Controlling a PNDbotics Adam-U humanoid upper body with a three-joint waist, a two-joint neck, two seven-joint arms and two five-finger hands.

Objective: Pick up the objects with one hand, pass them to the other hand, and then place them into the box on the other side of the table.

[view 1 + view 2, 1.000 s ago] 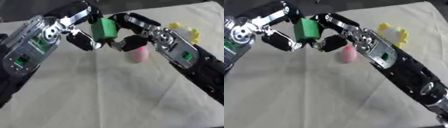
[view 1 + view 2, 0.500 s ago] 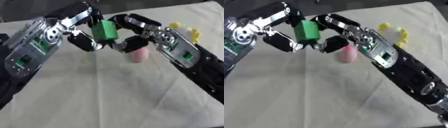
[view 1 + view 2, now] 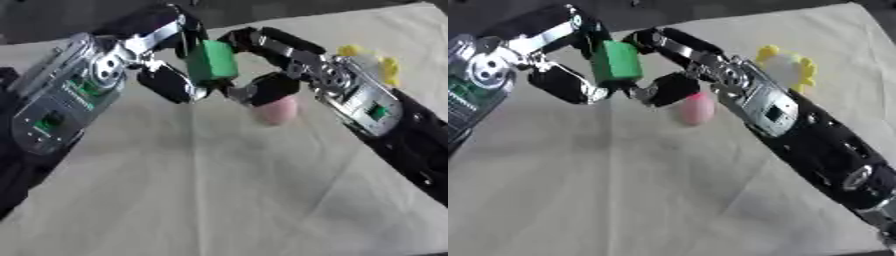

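Pale cloth (image 3: 219,200), faintly creased, covers the table. Above its centre, toward twelve o'clock, a matte green block (image 3: 211,61) with squared edges is pinched by the left hand (image 3: 162,70), curled fingers above and below it. The right hand (image 3: 271,75) meets it from three o'clock, fingers curled around the block's right edge; whether they actually touch is hard to make out. A smooth pink egg-shaped object (image 3: 696,108) lies on the cloth below them, partly hidden. At two o'clock, a yellow-and-white toy (image 3: 787,66) is half covered by the right forearm.
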